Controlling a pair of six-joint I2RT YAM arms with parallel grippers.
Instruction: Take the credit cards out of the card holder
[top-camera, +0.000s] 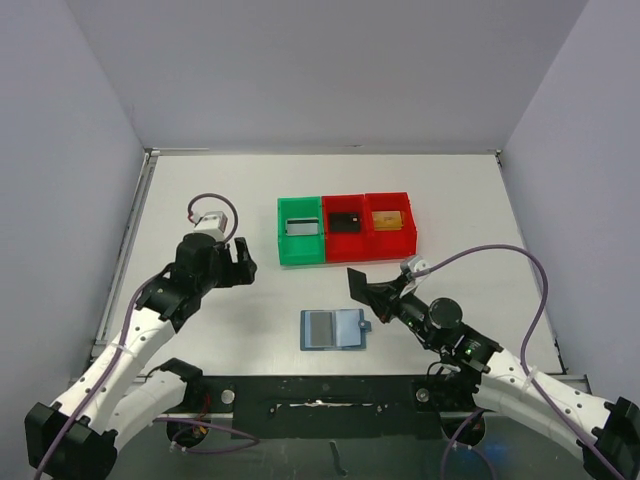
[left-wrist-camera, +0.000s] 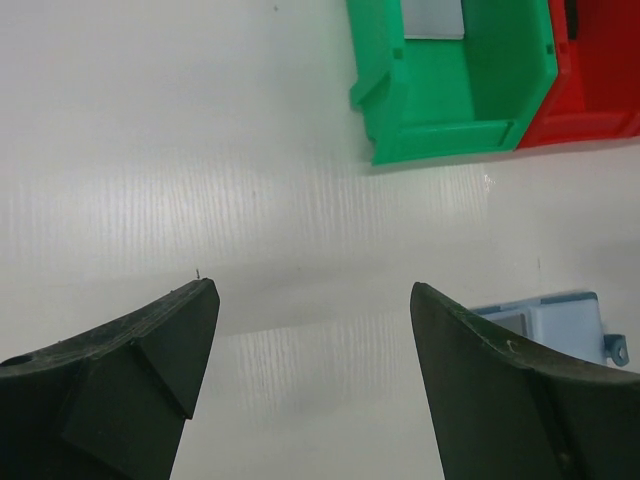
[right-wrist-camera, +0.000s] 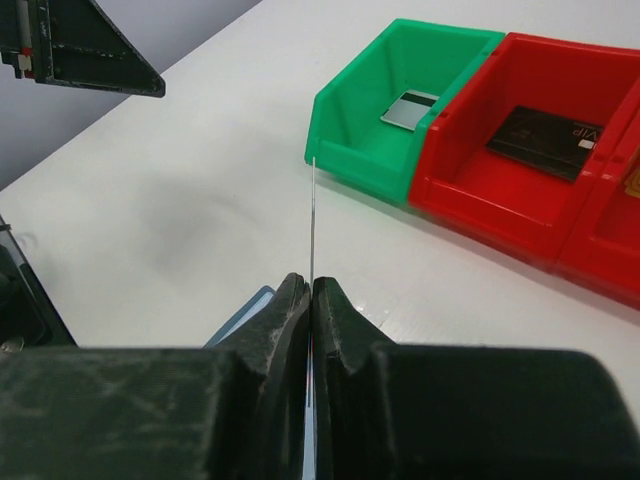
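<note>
Card holder lies open on the bench, lower centre of the top view. Our right jaws pinch one thin credit card edge-on, probably bound for the bins. Left jaws gape empty, standing clear.

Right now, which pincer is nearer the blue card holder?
Right. The right pincer, gripping a card, is beside the card holder, tab side; the left pincer, open, is farther away leftward.
</note>
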